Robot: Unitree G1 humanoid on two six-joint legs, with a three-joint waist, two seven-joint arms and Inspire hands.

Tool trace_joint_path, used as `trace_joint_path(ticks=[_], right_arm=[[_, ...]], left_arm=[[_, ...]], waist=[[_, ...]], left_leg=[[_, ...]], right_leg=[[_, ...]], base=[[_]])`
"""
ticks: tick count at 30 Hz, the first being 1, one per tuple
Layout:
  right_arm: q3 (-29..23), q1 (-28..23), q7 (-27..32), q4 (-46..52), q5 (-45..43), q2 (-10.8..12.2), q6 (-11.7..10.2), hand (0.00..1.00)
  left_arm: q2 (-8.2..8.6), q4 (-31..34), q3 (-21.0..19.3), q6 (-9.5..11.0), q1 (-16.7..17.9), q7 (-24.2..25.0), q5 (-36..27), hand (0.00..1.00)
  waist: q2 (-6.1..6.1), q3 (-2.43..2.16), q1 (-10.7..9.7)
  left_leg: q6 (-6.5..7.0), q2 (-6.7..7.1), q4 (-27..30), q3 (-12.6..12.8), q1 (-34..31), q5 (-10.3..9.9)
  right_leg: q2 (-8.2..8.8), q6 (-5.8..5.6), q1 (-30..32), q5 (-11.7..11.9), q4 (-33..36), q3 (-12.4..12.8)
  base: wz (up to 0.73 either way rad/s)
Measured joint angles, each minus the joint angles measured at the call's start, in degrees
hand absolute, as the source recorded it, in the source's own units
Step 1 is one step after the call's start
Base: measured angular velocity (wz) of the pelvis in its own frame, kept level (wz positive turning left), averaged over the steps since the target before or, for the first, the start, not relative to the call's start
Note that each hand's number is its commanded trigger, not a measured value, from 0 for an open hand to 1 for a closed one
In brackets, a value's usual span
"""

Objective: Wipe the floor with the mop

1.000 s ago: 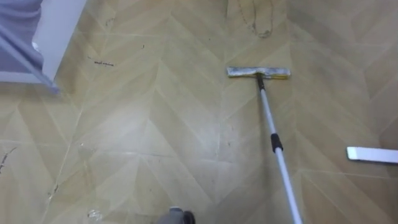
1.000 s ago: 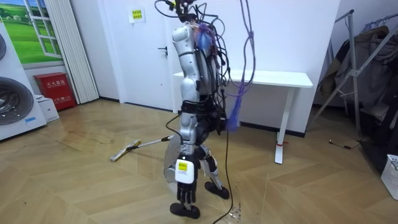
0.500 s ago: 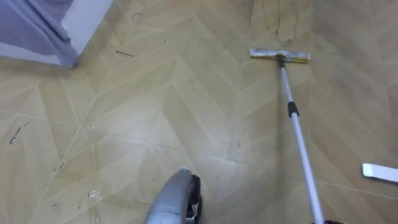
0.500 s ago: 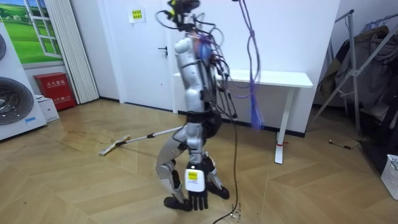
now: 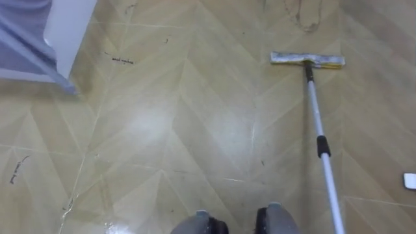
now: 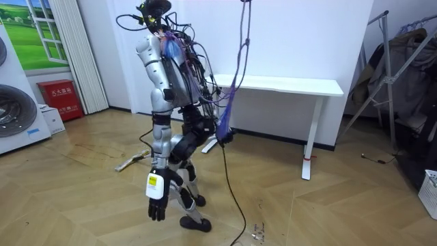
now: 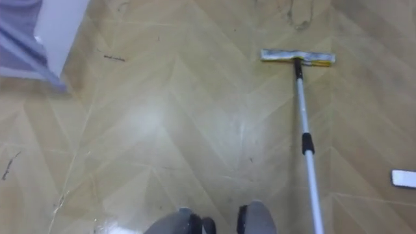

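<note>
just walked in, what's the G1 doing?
Mopping, it seems. The robot stands on the tan herringbone wood floor near the white desk. A flat mop with a silver pole lies ahead on its right, pad flat on the floor, pole running back toward its right side; the grip is out of frame. Its left hand hangs open, idle.

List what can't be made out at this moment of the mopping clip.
1. What grips the mop pole: it leaves the left eye view's bottom edge; the robot's body covers its upper end in the room view.
2. White object: cut by the left eye view's right edge, unidentifiable.
3. White and blue-grey thing: blurred, cut by that view's top-left corner.
</note>
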State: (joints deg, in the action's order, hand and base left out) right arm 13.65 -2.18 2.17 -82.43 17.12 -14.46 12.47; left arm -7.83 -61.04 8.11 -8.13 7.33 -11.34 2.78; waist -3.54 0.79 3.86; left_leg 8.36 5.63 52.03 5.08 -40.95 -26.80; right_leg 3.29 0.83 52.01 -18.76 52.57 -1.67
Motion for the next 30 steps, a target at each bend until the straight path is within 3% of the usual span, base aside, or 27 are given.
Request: trace_joint_path(ticks=[2,3,4,5,6,8,9,10,11,12,14,16,17,18,19,20,21,22,23,25,27,28,29,30], right_arm=[[-1.25,2.85,1.15,0.15,-1.18,-0.33,1.46,1.00],[-1.93,4.42,1.41,-0.20,-1.89,-0.55,2.03,1.00],[-2.04,7.53,1.79,-0.62,-2.47,-1.30,2.26,1.00],[-1.77,10.27,2.09,-0.62,-2.34,-2.19,2.01,1.00],[-1.64,11.62,2.10,-0.47,-2.28,-2.64,1.78,1.00],[-1.09,16.63,1.40,0.16,-0.49,-3.79,-0.01,1.00],[-1.09,17.84,0.84,0.20,-0.07,-4.02,-0.66,1.00],[-0.86,20.31,-0.27,0.18,0.91,-4.24,-1.68,1.00],[-0.84,21.84,-1.25,0.20,1.26,-4.12,-3.18,1.00],[-0.58,21.96,-1.69,0.24,1.66,-4.02,-3.89,1.00],[0.88,19.85,-2.91,0.19,4.71,-4.03,-4.33,1.00],[1.18,16.33,-3.52,0.23,7.00,-4.29,-4.37,1.00],[1.26,12.99,-3.62,0.09,7.50,-4.64,-4.38,1.00],[1.43,11.05,-3.61,-0.18,7.43,-4.87,-4.37,1.00],[1.60,7.16,-3.45,-0.78,7.22,-5.25,-4.10,1.00],[2.08,3.43,-3.05,-1.11,7.24,-5.28,-3.48,1.00],[2.14,1.78,-2.96,-1.35,7.35,-5.25,-2.90,1.00],[2.41,-1.00,-2.91,-2.43,7.26,-5.06,-2.02,1.00],[2.67,-3.42,-2.52,-2.71,7.27,-4.54,-1.33,1.00],[2.52,-4.64,-1.84,-2.44,7.31,-3.22,-1.13,1.00],[1.67,-4.40,-1.25,-2.04,7.36,-1.58,-1.27,1.00],[1.09,-4.00,-0.65,-2.03,7.37,-0.57,-1.22,1.00],[0.74,-2.98,-0.24,-2.03,7.37,0.10,-1.04,1.00],[0.71,-2.35,-0.16,-1.97,7.33,0.27,-0.95,1.00]], left_arm=[[0.11,-0.25,-0.08,-1.00,0.27,-0.75,-0.36,0.00],[0.05,-0.32,-0.14,-1.10,0.26,-1.06,-0.67,0.00],[-0.05,-0.28,-0.07,-1.18,0.27,-1.98,-1.08,0.00],[-0.29,-0.11,0.38,-1.50,0.27,-2.79,-1.40,0.00],[-0.51,0.05,0.84,-1.65,0.30,-3.15,-1.71,0.00],[-1.55,1.29,1.85,-1.55,0.79,-3.73,-3.49,0.00],[-1.83,1.58,2.40,-1.31,1.15,-3.84,-3.85,0.00],[-2.15,2.27,2.75,-1.20,1.81,-3.85,-5.05,0.00],[-2.26,3.69,2.66,-1.29,3.09,-3.70,-5.19,0.00],[-2.26,4.23,2.60,-1.31,3.85,-3.51,-5.19,0.00],[-2.27,5.33,2.56,-1.64,5.98,-1.76,-4.79,0.00],[-2.28,5.43,1.66,-1.97,6.50,-0.26,-4.48,0.00],[-2.18,5.44,0.65,-2.01,5.94,0.38,-4.38,0.00],[-2.05,5.42,0.27,-2.02,5.99,0.52,-4.35,0.00],[-1.84,5.42,-0.07,-1.98,5.19,0.69,-4.35,0.00],[-1.82,5.40,-0.25,-1.86,4.43,0.67,-4.37,0.00],[-1.82,5.40,-0.40,-1.65,4.26,0.57,-4.38,0.00],[-1.76,5.42,-0.36,-1.01,4.26,0.51,-4.37,0.00],[-1.65,5.64,-0.32,-0.37,4.08,0.50,-4.37,0.00],[-1.34,6.01,-0.39,0.50,3.68,0.23,-4.41,0.00],[-0.95,5.85,-0.45,0.86,2.73,0.17,-4.29,0.00],[-0.62,5.87,-0.40,0.91,2.39,0.05,-4.33,0.00],[-0.47,5.85,0.16,0.87,2.42,-0.45,-4.32,0.00],[-0.37,5.84,0.20,0.74,2.41,-0.68,-4.28,0.00]], waist=[[0.47,0.28,1.27],[0.37,0.21,1.39],[1.20,0.67,1.55],[1.82,0.61,2.72],[2.57,0.65,3.57],[5.02,1.01,5.57],[5.45,0.81,5.93],[6.09,1.03,6.86],[5.96,1.20,7.84],[6.14,1.31,7.92],[6.04,1.28,7.88],[5.39,1.14,7.14],[4.91,0.78,6.38],[4.68,0.63,6.14],[3.97,0.46,5.59],[3.66,0.26,4.93],[3.43,0.12,4.30],[2.94,-0.20,2.79],[1.67,-0.86,1.96],[-0.19,-1.16,0.87],[-0.39,-0.76,0.12],[-0.49,-0.54,0.01],[-0.29,-0.03,-0.38],[-0.29,0.10,-0.44]], left_leg=[[-1.77,-0.88,1.71,-0.63,2.31,-2.08],[-2.13,-1.27,3.56,-0.50,2.19,-1.98],[-5.10,-2.44,9.75,0.19,0.21,-0.26],[-8.01,-3.96,17.80,0.79,-2.98,4.07],[-8.89,-4.48,21.78,0.90,-4.87,7.00],[-10.08,-5.25,32.75,0.62,-12.09,22.69],[-10.47,-5.26,34.41,0.47,-13.76,24.52],[-9.84,-6.14,36.51,0.16,-16.79,23.64],[-9.51,-7.19,35.08,-0.06,-18.87,21.21],[-9.28,-7.20,32.73,-0.09,-19.12,20.07],[-8.96,-6.87,13.43,-0.50,-15.60,17.37],[-8.26,-6.72,1.45,-0.55,-12.94,15.57],[-5.88,-6.31,-0.94,0.27,-11.90,14.16],[-4.83,-5.76,-1.43,0.76,-11.20,13.54],[-2.82,-4.76,-1.79,1.99,-9.74,12.24],[-1.48,-2.86,-1.86,2.50,-8.26,10.76],[-0.90,-1.91,-1.65,2.77,-7.51,10.02],[0.28,-0.71,-0.78,3.03,-6.44,8.26],[1.00,0.06,-0.63,2.82,-5.12,6.83],[1.40,0.11,-1.29,2.31,-3.64,5.34],[1.61,0.17,-2.97,2.36,-2.59,5.04],[1.68,0.19,-4.06,2.32,-1.52,5.00],[1.69,0.25,-5.15,2.30,-0.30,4.99],[1.68,0.24,-5.71,2.31,0.21,4.99]], right_leg=[[-0.23,1.48,-3.17,-0.77,0.84,-1.35],[-0.25,2.06,-3.52,-1.30,1.49,-1.76],[-0.58,3.07,-3.95,-2.90,3.35,-1.93],[-1.12,3.86,-4.22,-4.85,5.86,-1.75],[-1.41,4.18,-4.25,-5.83,7.13,-1.48],[-1.90,5.40,-4.84,-8.67,10.48,-0.85],[-1.99,5.42,-4.90,-9.02,10.81,-0.93],[-2.64,5.89,-5.29,-9.67,11.23,-1.01],[-3.40,5.91,-6.39,-10.43,11.10,-1.18],[-3.46,5.85,-7.25,-10.95,10.96,-1.26],[-3.45,5.02,-11.55,-13.11,9.02,-1.53],[-3.24,4.14,-14.21,-14.79,6.82,-1.65],[-2.37,2.93,-15.73,-15.56,5.17,-2.06],[-1.48,2.14,-16.58,-15.68,4.42,-2.43],[0.32,1.33,-18.36,-15.98,3.59,-2.85],[2.06,0.26,-18.71,-15.48,6.54,-2.71],[2.96,-1.05,-18.12,-14.44,9.17,-2.69],[4.29,-2.18,-16.80,-10.83,14.38,-2.28],[4.72,-2.56,-15.20,-6.54,18.27,-1.60],[3.89,-2.85,-12.57,-3.23,21.35,-0.22],[3.03,-3.34,-9.00,-4.46,19.88,0.73],[2.46,-3.33,-7.12,-4.97,16.70,0.58],[2.45,-3.27,-5.92,-4.95,11.27,-0.13],[2.43,-3.09,-5.55,-4.82,7.83,-0.38]], base=[[-0.02],[0.00],[-0.04],[-0.11],[-0.25],[-0.13],[-0.05],[-0.13],[-0.12],[0.06],[0.17],[0.25],[0.43],[0.47],[0.36],[0.32],[0.34],[0.33],[0.23],[-0.14],[-0.13],[0.00],[0.00],[-0.04]])
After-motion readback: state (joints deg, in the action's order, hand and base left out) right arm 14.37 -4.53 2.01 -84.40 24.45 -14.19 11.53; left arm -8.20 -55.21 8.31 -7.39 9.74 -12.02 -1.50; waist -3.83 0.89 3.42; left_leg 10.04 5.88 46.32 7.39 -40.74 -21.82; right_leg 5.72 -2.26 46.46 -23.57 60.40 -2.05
